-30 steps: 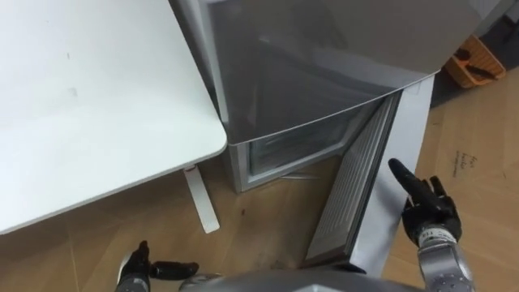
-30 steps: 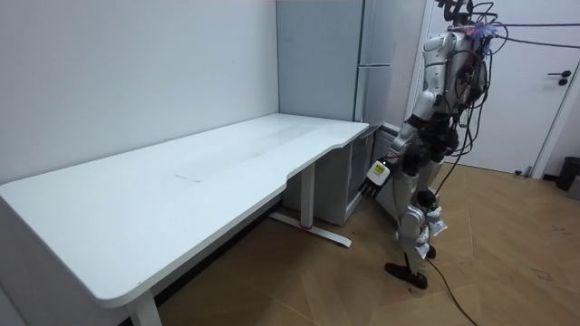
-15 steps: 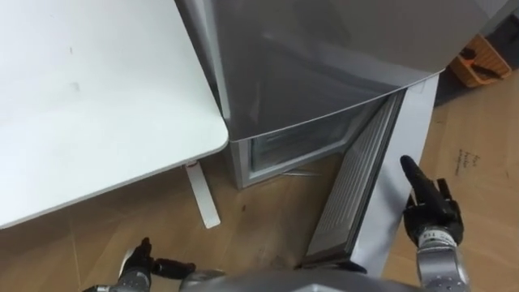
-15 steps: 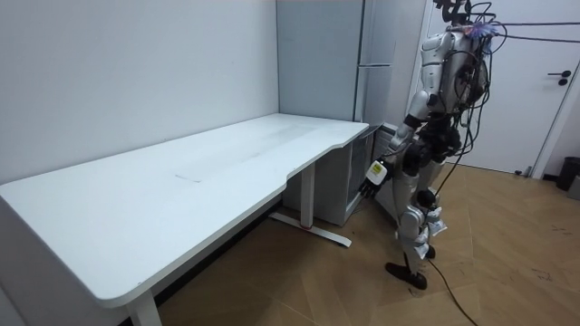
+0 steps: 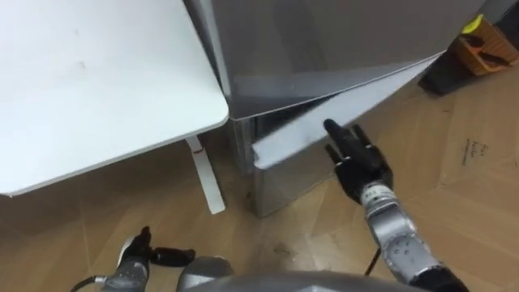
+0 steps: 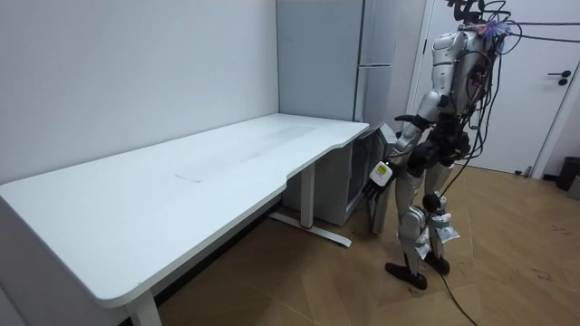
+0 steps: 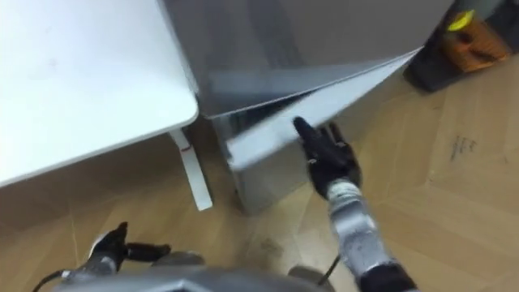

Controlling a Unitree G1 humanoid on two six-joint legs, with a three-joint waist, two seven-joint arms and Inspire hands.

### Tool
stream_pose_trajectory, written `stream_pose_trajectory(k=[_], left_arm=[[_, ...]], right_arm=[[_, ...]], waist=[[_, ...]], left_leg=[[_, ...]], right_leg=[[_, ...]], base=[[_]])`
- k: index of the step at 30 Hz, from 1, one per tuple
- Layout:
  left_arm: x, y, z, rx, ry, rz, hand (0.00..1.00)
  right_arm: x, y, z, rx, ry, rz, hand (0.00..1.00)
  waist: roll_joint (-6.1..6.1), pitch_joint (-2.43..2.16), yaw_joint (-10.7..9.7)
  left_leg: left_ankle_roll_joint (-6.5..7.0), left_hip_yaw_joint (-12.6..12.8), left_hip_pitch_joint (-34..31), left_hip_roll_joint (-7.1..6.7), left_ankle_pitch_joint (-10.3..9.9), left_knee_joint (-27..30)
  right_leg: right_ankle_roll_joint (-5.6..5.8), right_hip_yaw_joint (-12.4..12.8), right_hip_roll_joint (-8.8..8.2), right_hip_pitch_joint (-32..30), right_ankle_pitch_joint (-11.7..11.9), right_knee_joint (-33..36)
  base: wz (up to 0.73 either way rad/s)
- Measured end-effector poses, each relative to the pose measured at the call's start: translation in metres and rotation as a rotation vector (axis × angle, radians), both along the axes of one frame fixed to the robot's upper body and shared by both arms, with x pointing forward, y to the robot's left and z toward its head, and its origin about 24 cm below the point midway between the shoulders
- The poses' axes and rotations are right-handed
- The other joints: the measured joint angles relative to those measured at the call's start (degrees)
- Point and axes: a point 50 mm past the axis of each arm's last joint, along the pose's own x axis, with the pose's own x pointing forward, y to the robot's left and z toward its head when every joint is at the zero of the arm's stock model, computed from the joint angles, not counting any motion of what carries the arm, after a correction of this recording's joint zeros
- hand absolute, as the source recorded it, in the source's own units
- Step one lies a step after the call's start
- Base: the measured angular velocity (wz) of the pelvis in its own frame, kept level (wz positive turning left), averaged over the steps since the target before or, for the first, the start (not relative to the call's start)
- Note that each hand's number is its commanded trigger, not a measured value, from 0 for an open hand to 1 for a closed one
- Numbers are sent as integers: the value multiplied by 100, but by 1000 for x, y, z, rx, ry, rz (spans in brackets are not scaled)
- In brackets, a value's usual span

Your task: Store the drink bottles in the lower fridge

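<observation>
The right robot hand (image 5: pixel 357 158), fingers straight, touched the lower fridge door (image 5: pixel 340 109). The left robot hand (image 5: pixel 139 253) hung relaxed.

A white desk (image 6: pixel 208 172) fills the room view's left beside a pale wall (image 6: pixel 118 63). Wooden floor (image 6: pixel 308 281) spreads lower right.

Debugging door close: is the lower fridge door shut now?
Ajar: the door stands off the fridge at its free edge, leaving a wedge gap; the right hand, fingers straight, is at its face.
</observation>
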Motion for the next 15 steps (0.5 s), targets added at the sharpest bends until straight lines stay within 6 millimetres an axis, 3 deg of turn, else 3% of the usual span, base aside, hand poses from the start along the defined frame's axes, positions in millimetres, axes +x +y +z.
stream_pose_trajectory(k=[3, 8, 15], left_arm=[[0, -4, -1, -6, -6, 2, 0], [8, -6, 0, -17, -17, -8, 0], [8, -7, 0, -38, -8, -3, 0]], right_arm=[[-6, 25, -1, 99, 10, 110, 0], [0, 26, 2, 114, 8, 141, 0], [0, 28, 2, 125, 14, 166, 0]], waist=[[37, -12, 9], [48, 2, -15], [80, 0, -17]], left_leg=[[11, -121, 35, -10, 51, -34], [80, -404, -74, -120, 92, -59], [98, -424, -62, -143, 102, -129]], right_leg=[[-13, -67, 17, 96, 83, -151], [44, -178, -42, 49, 134, -202], [73, -224, -19, 89, 187, -274]], base=[[4], [8], [0]])
